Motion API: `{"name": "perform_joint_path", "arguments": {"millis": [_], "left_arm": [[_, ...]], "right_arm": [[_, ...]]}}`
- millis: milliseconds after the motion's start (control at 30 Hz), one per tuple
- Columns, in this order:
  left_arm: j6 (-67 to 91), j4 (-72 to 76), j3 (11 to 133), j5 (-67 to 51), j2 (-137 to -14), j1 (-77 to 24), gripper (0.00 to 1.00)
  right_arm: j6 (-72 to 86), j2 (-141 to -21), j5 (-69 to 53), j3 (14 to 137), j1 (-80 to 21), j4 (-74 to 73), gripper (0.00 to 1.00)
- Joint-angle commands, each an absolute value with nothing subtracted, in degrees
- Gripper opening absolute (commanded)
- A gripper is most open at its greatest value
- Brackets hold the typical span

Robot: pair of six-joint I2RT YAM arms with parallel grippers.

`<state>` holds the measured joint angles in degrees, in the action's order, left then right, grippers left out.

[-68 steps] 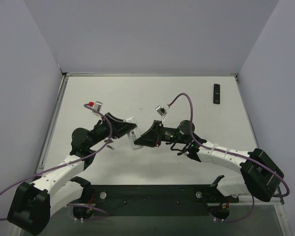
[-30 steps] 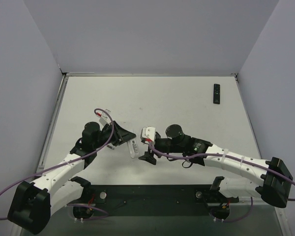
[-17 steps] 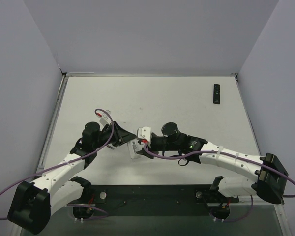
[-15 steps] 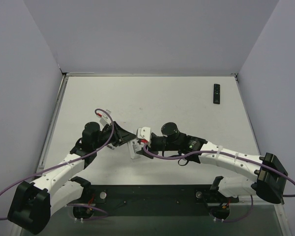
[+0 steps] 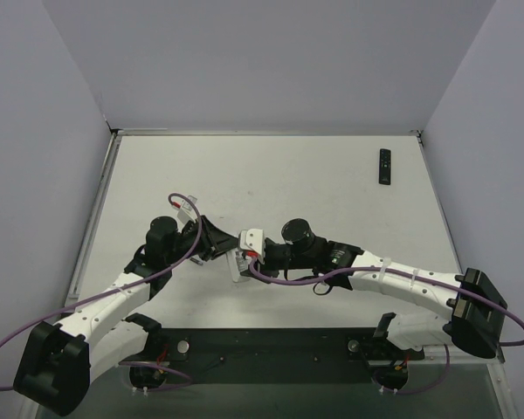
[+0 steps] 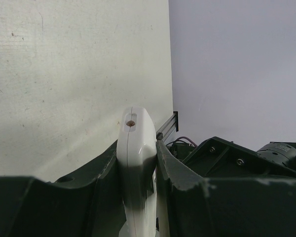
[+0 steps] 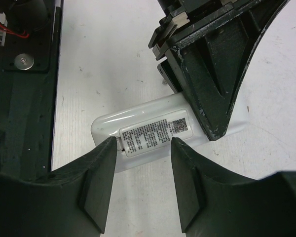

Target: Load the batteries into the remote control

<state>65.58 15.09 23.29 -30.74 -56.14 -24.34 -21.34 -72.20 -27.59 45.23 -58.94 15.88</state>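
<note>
While the white remote control [image 7: 153,129] hangs out mid-table [image 5: 288,175] between my two arms, left gripper [image 6: 136,153] clamped on its sides, right gripper [image 7: 144,145] straddling its label end, can't tell if it's actually pinching, black remote [image 5: 384,166] way off far right

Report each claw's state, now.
Left claw: closed on the white remote.
Right claw: fingers apart, straddling the remote's labelled back; whether it grips cannot be told.
</note>
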Motion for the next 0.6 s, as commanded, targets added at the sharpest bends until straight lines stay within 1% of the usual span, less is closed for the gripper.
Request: {"name": "perform_joint_path", "arguments": {"millis": [0, 267, 367, 467, 567], "left_arm": [[67.94, 18.81, 24.26, -32.08, -56.07, -24.61, 0.0], [69.78, 20.74, 23.47, -32.61, -56.6, -24.61, 0.0], [70.75, 21.44, 23.38, -33.13, -57.04, -24.61, 0.0], [70.93, 21.53, 23.55, -33.57, -57.3, -24.78, 0.0], [70.84, 21.18, 23.73, -33.75, -57.48, -25.4, 0.0]], "right_arm": [[-23.03, -72.69, -27.86, 46.93, -59.41, 16.7, 0.43], [-25.65, -72.33, -26.37, 46.58, -60.2, 14.68, 0.43], [-28.37, -72.68, -22.86, 46.23, -61.26, 13.98, 0.42], [-30.4, -72.77, -17.59, 45.71, -63.19, 14.85, 0.38], [-32.95, -73.21, -12.32, 44.48, -64.86, 17.48, 0.31]]}}
